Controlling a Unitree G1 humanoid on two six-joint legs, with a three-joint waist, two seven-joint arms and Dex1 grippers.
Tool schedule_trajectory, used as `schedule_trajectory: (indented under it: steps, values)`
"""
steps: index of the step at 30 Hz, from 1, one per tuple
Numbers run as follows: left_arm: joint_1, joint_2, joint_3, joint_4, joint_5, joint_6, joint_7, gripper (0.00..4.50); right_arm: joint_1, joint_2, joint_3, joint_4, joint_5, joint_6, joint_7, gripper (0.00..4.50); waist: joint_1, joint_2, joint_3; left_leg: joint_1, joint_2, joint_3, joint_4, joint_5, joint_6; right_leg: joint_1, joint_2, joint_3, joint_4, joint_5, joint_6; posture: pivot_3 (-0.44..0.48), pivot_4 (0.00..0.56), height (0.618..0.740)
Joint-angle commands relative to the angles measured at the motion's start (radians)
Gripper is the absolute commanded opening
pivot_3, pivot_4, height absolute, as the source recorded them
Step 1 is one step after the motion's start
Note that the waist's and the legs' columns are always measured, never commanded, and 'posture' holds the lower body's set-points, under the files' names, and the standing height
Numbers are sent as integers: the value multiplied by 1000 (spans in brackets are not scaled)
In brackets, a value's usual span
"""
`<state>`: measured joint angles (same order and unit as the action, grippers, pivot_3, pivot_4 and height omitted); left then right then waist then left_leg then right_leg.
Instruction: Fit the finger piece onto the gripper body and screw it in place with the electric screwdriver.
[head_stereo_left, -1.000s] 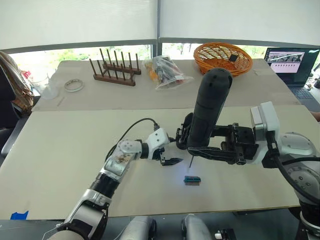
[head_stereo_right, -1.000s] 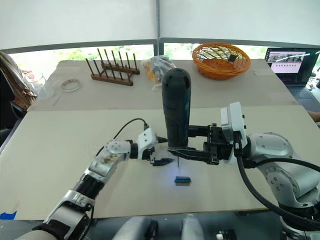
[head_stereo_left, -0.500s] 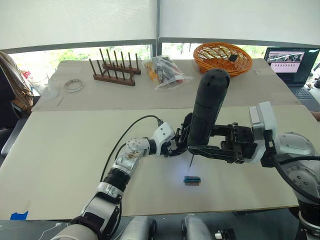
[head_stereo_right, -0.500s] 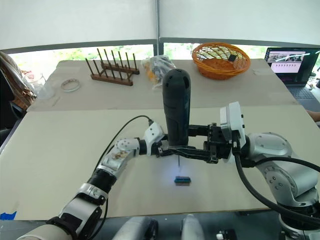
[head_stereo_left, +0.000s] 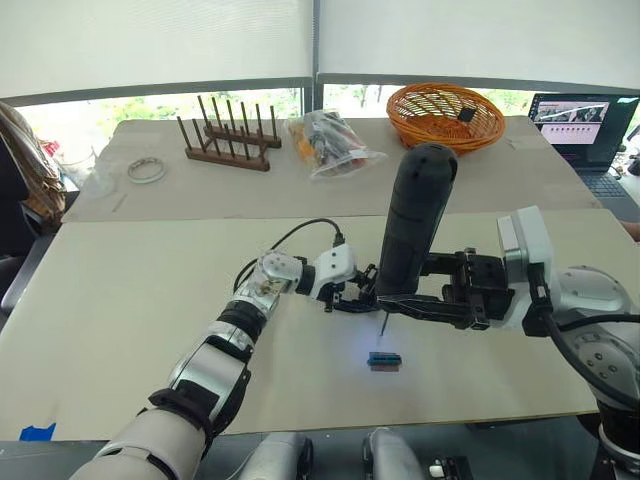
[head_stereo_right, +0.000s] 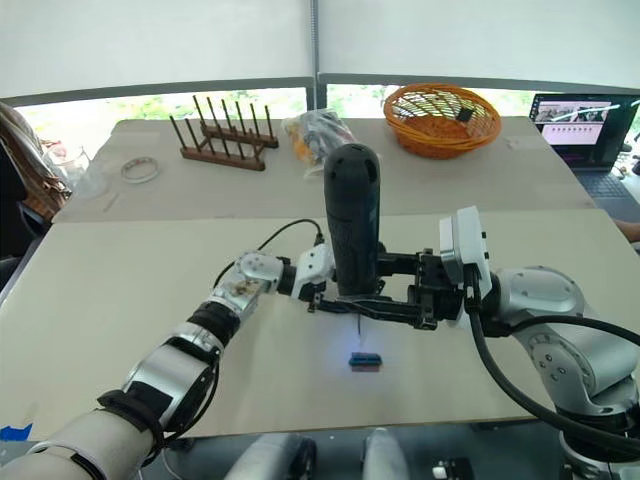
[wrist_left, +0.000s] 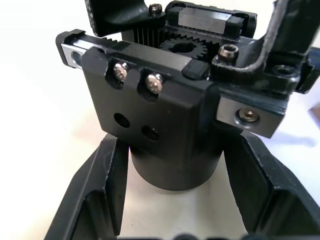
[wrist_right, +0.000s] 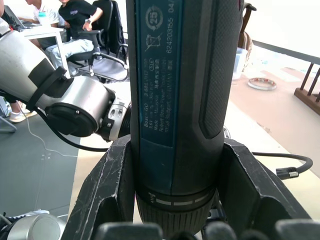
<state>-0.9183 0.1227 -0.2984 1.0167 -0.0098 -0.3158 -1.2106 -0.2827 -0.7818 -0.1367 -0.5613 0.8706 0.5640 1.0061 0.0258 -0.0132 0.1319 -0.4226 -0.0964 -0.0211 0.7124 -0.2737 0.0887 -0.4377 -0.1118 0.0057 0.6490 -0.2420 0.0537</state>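
**Screwdriver poised, gripper body at the left gripper**

Nearest me, a small green block (head_stereo_left: 384, 360) lies alone on the table (head_stereo_left: 120, 300), lit by a bluish glow from the tool above. Just behind it the right gripper (head_stereo_left: 425, 303) is clamped around the electric screwdriver (head_stereo_left: 412, 225), holding it upright with the thin bit pointing down, clear of the tabletop. The left gripper (head_stereo_left: 350, 297) sits close beside the bit. In its wrist view the two fingers (wrist_left: 100, 195) are spread wide on either side of the gripper body (wrist_left: 165, 135), whose round base stands between them; I cannot tell whether they touch it. Two screws show in its face, two holes below are empty.

This looks like the screwing step: next the bit must line up with a screw head, the body held steady. I cannot pick out the finger piece.

Since a second ago, the left arm has reached inward, toward the screwdriver. The screwdriver has barely shifted.

Farther back stand a wooden rack (head_stereo_left: 225, 138), a plastic bag (head_stereo_left: 330, 143) and an orange basket (head_stereo_left: 445, 112).
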Motion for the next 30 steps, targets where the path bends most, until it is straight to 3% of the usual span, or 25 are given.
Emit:
schedule_trajectory:
  steps: [1, 4, 7, 13, 24, 27, 30]
  values:
    - [-7, 6, 24, 8, 9, -7, 16, 3332, -7, -5, -40, -47, 40, -9, -4, 1906, 2, 0, 0, 0, 0, 0, 1, 0, 0, 0, 0, 0, 0, 0, 0, 0, 150, 740]
    - [59, 37, 47, -99, -34, 35, -34, 4468, -9, -5, -41, -51, 47, -7, -10, 1906, -5, 0, 0, 0, 0, 0, 1, 0, 0, 0, 0, 1, 0, 0, 0, 0, 150, 740]
    - [154, 58, 65, -283, -78, 124, -39, 4500, -18, -3, -40, -48, 54, -3, -18, 1906, -14, 0, 0, 0, 0, 0, -1, 0, 0, -1, -1, 3, 0, 0, 0, 0, 150, 740]
    - [335, 44, 49, -575, -55, 274, 130, 4500, -46, 10, -25, -33, 60, 3, -23, 1906, -8, 0, 0, 1, 0, -1, 0, 0, 0, 0, 0, 5, 0, 0, 0, 0, 150, 740]
    - [354, -11, 33, -586, -17, 292, 308, 4500, -76, 21, -15, -19, 62, 11, -30, 1906, -5, 0, 0, 1, 0, 0, 0, 0, 0, 0, 0, 4, 0, 0, 0, 0, 150, 740]
    - [348, -7, 23, -566, -16, 256, 292, 3675, -129, 33, -14, -1, 74, 30, -61, 1906, -7, 0, 0, 1, 0, 0, 0, 0, 0, 0, 0, 4, 0, 0, 0, 0, 150, 740]
    - [349, -2, 18, -551, -27, 244, 266, 2300, -207, 50, 2, 21, 54, 40, -98, 1906, -7, 0, 0, 1, 0, 0, 0, 0, 0, 0, 0, 4, 0, 0, 0, 0, 150, 740]
